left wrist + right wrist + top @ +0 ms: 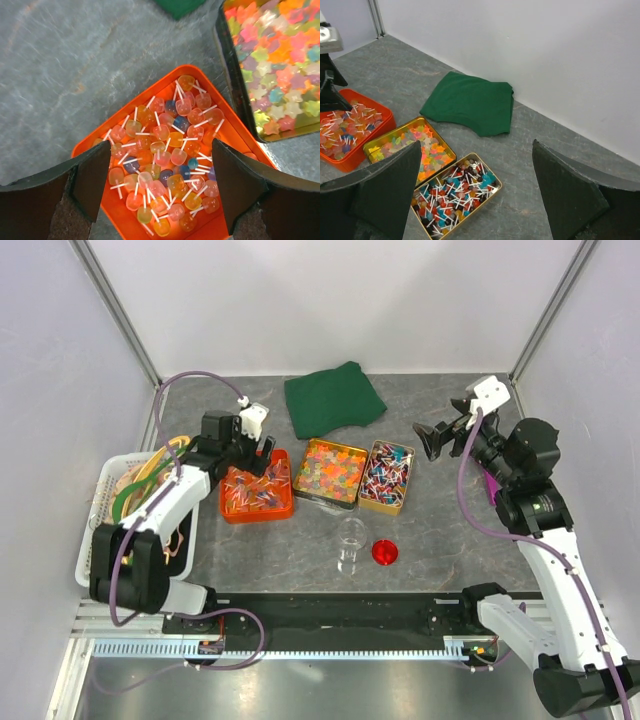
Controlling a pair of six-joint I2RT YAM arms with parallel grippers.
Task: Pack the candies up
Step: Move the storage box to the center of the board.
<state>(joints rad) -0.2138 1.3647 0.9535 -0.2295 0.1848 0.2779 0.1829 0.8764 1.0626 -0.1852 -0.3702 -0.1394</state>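
The candies [331,469] are small star-shaped gummy pieces in orange, yellow, pink and green, filling a gold tin in the middle of the table. They also show in the left wrist view [280,65] and the right wrist view [415,142]. My left gripper [258,447] [161,150] is open and empty, hovering over an orange tray [228,512] [235,135] of small lollipops, left of the candy tin. My right gripper [432,440] [476,145] is open and empty, raised at the right of the tins.
A second gold tin [387,477] [455,192] of lollipops sits right of the candy tin. A clear jar [350,545] and a red lid [385,552] stand in front. A green cloth [333,398] lies at the back. A white basket [104,502] is at the left.
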